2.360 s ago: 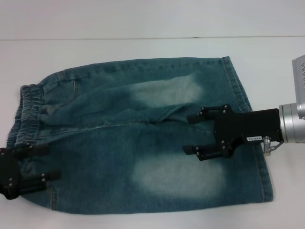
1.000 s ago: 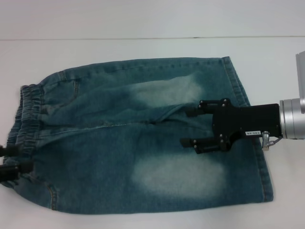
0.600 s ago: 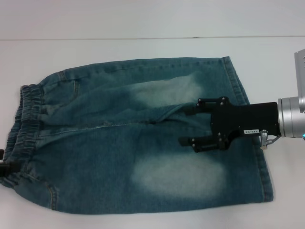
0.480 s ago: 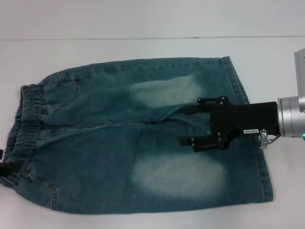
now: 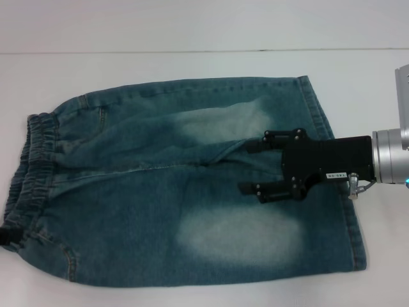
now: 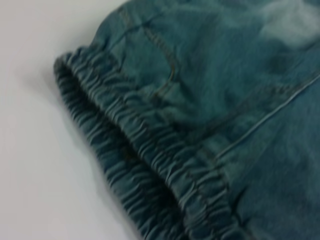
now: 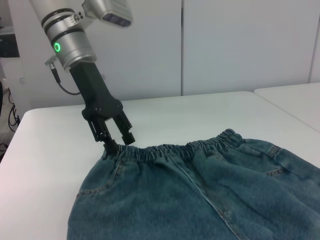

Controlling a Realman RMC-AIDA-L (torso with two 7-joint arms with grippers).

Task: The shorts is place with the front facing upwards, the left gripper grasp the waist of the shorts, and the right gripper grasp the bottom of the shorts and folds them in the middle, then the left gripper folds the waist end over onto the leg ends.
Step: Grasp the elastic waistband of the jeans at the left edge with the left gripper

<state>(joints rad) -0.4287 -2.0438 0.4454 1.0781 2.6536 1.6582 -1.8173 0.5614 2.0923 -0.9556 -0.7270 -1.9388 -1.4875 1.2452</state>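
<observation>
The shorts [image 5: 160, 192] lie flat with the faded front up, the waist [image 5: 32, 160] at the left and the bottom hems [image 5: 348, 211] at the right. My right gripper [image 5: 244, 167] hovers open over the inner legs near the crotch seam, with nothing between its fingers. Only a black tip of the left gripper [image 5: 5, 235] shows in the head view, at the near end of the waist. The right wrist view shows the left gripper [image 7: 119, 143] open, with its fingertips at the corner of the gathered waist [image 7: 185, 147]. The left wrist view shows the waist [image 6: 150, 165], a pocket and some of the table.
The white table [image 5: 192, 25] extends beyond the shorts on every side, with a seam line across its far part. Another white table [image 7: 295, 95] and white cabinet doors [image 7: 230, 45] stand behind the left arm.
The left gripper has drawn back from over the waist to the picture's left edge, until only a tip shows. The right gripper has crept slightly left over the legs, still open.
</observation>
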